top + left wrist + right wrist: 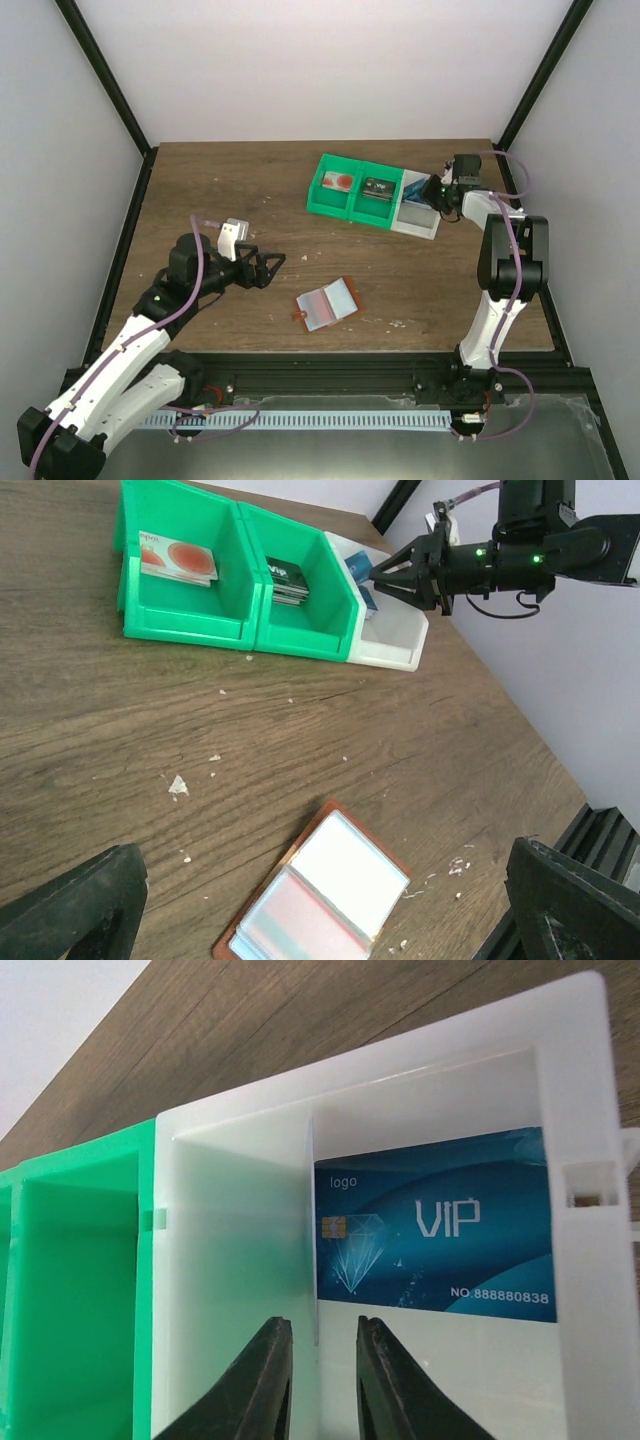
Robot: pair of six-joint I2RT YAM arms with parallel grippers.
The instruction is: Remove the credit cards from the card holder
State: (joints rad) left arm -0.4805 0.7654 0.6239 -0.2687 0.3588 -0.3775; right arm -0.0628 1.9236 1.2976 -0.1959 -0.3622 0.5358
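Right gripper point(325, 1332) is down in the white bin point(230, 1260) at the far right of the table, jaws just a narrow gap apart. A thin pale sliver point(312, 1220) stands edge-on in that gap. It's likely a card, though I can't say for sure, and the fingers don't look closed on it. The blue card point(435, 1230), marked VIP, leans on the bin's far wall just right of the sliver.

Over to the left, the green bins point(180, 620) hold a white card with a red mark point(175, 558) and a dark card point(290, 580). So this reads as a drop-off. To do it well, widen the jaws a touch and rise straight up, with no fingertip dragging the sliver or nudging the bin.

The card holder point(328, 303) lies open near the table's centre, well apart from the bins. Whether its pale pockets have a card in them, I can't tell. Left gripper point(272, 268) hovers wide open to its left, holding nothing.
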